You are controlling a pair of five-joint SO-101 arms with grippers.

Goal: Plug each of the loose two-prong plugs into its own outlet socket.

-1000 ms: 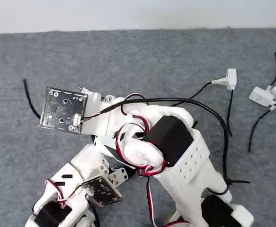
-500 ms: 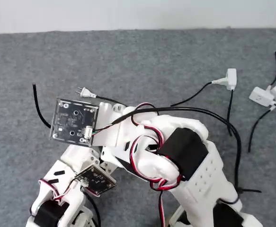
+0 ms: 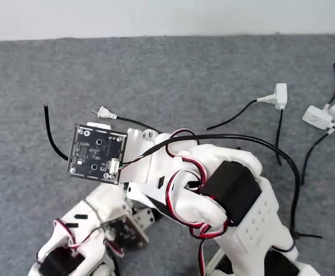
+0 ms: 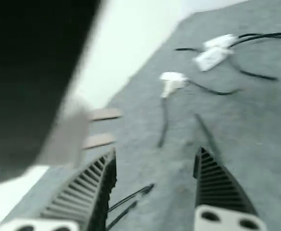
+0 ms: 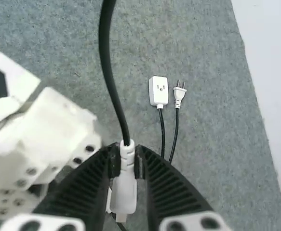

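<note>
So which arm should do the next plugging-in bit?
Probably the right. The right tool is shut on a white cable end, and a socket lies just ahead of it. The left tool is open with nothing in it.

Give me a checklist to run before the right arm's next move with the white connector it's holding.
1. Right gripper shut on white connector: ok.
2. Connector's front end aimed at a socket: cannot tell, that end is hidden.
3. Outlet socket in sight, face bare: ok.
4. Loose plug clear of that socket: ok, it lies beside it, apart.
5. Black cord free of snags: cannot tell.
6. Left gripper open, holding nothing: ok.
</note>
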